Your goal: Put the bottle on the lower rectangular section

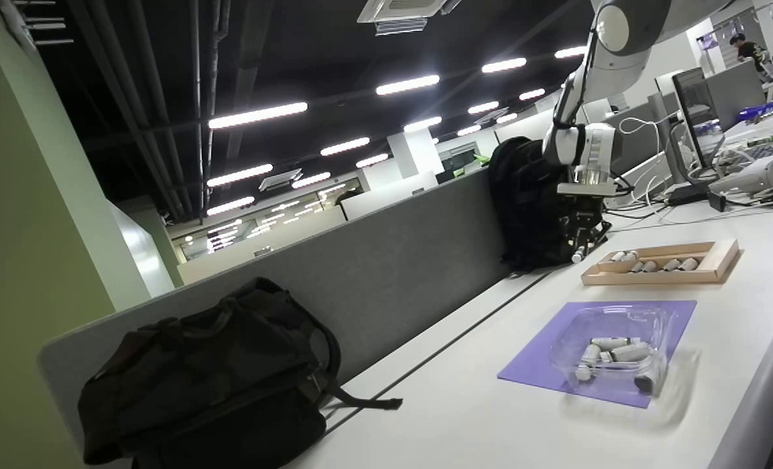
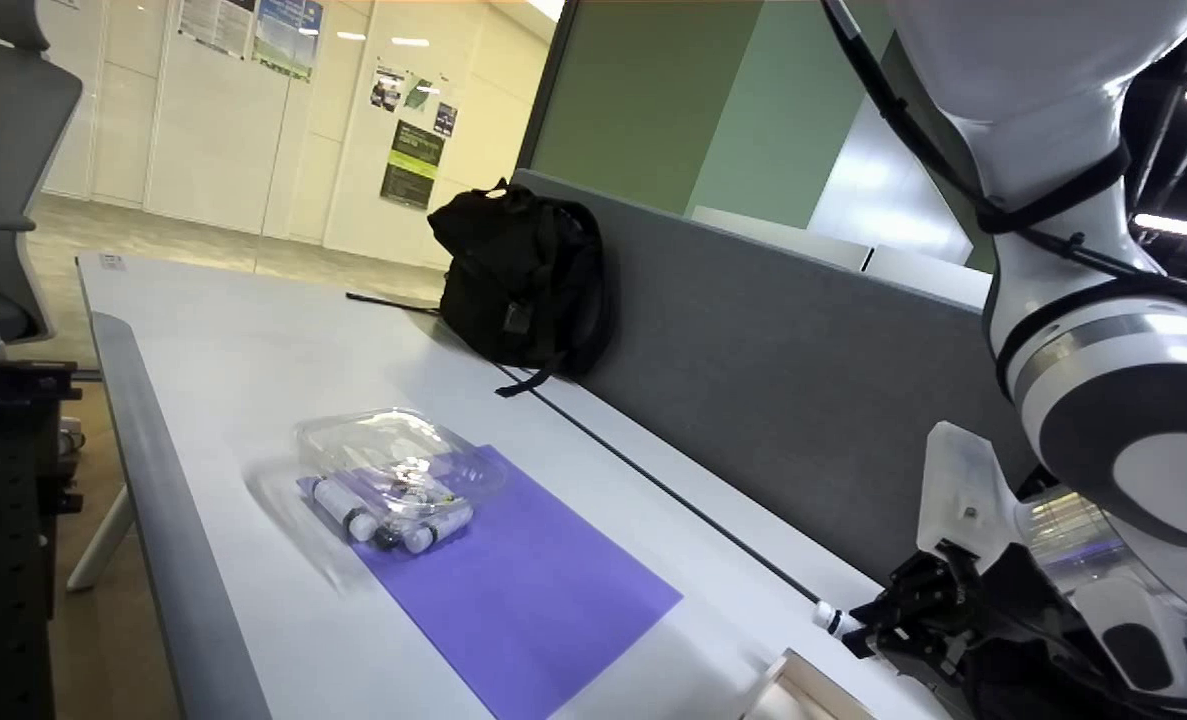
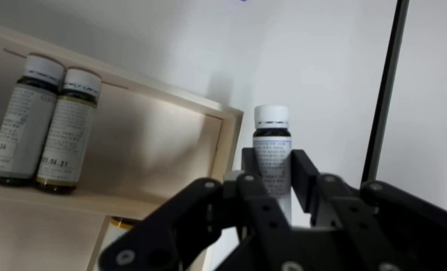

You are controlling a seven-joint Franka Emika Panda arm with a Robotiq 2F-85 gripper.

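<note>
Bottle (image 3: 272, 158) in grip, not yet placed: you were, I judged, at the carrying step. Your gripper (image 3: 276, 165) pinched it by its body right of centre in the wrist view, cap (image 3: 271, 114) toward the top, just outside the tray (image 3: 227, 143). Next you likely needed to swing it left, lower it flat and release. The compartment (image 3: 163, 139) left of centre had room beside 2 white-capped bottles (image 3: 44, 122); whether that was the lower one, I couldn't tell.

White desk (image 1: 464, 423) carries wooden tray (image 1: 646, 278), purple mat (image 2: 543, 590), black backpack (image 2: 513, 285)
</note>
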